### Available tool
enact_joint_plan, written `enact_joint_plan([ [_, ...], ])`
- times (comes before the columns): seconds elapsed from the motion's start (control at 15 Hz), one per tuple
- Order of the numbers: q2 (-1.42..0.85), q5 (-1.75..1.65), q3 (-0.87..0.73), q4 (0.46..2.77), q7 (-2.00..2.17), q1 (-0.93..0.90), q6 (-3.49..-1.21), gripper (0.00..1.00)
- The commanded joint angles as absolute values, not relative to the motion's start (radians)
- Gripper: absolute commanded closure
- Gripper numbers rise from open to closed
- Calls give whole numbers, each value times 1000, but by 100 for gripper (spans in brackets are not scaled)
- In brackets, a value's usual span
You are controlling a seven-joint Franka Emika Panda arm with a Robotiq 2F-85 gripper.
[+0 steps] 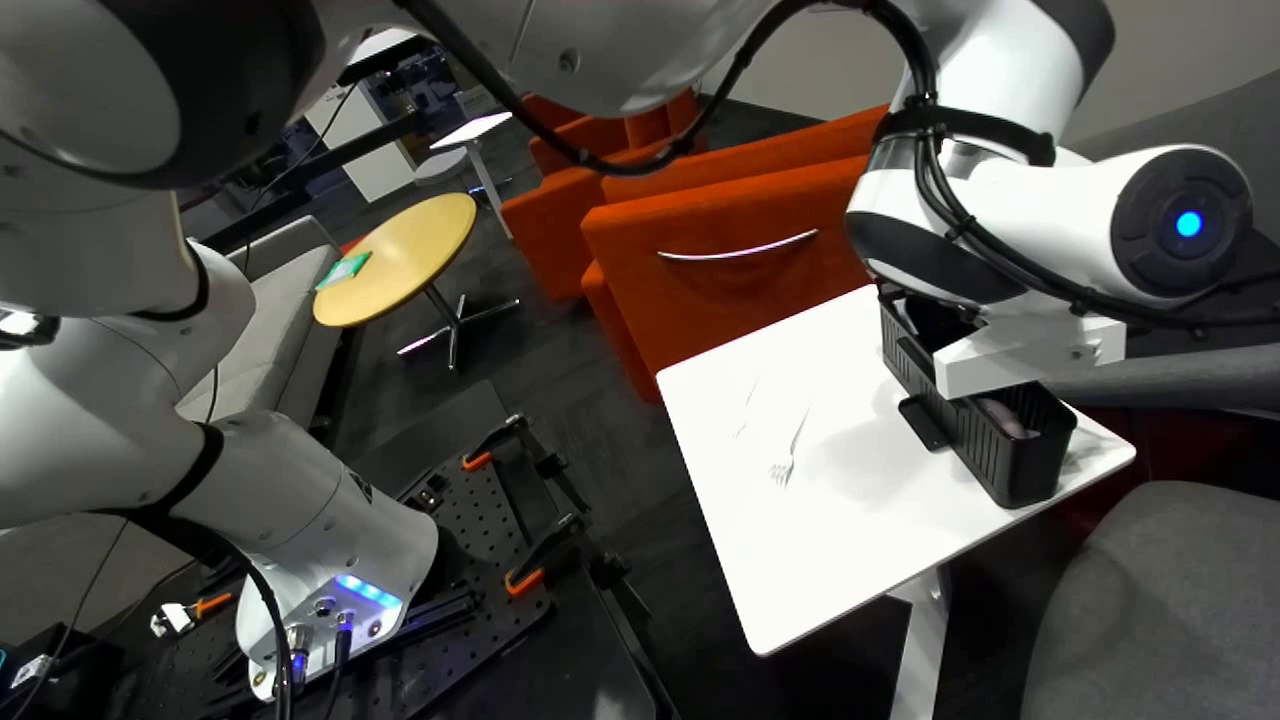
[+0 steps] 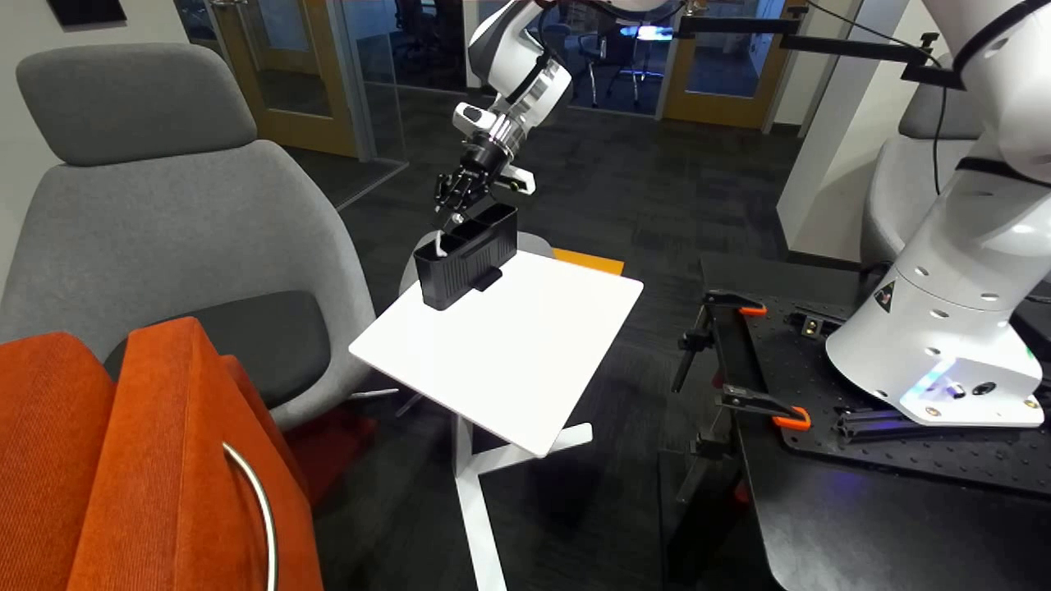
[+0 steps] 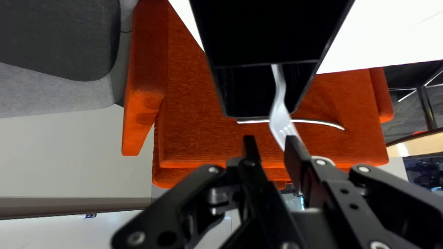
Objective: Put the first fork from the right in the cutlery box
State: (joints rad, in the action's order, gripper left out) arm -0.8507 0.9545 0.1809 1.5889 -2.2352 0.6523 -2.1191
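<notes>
The black cutlery box (image 1: 985,450) stands along the edge of the white tabletop (image 1: 800,570); it also shows in an exterior view (image 2: 468,275) and in the wrist view (image 3: 242,64). A silvery fork (image 3: 279,117) leans in the box's end compartment with its tines up, past the rim; it also shows in an exterior view (image 2: 440,244). My gripper (image 3: 271,147) is partly open above that compartment, also seen in an exterior view (image 2: 448,217). The fork's tine tips pass behind one finger, outside the gap. Whether they touch it I cannot tell.
Two forks lie on the tabletop, a nearer one (image 1: 785,465) and a fainter one (image 1: 747,408). A grey chair (image 2: 238,246) and an orange sofa (image 2: 181,460) stand close to the table. The black bench (image 2: 862,492) carries the robot base.
</notes>
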Motion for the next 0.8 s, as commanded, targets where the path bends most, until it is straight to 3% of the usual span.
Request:
enact_joint_plan([
  [0.0,-830,988,122,1582,-2269,602,-2053,42],
  [0.33,-752,1010,92,1627,-2319,573,-2010,4],
  [0.73,-560,990,15,1710,-2360,534,-1894,0],
])
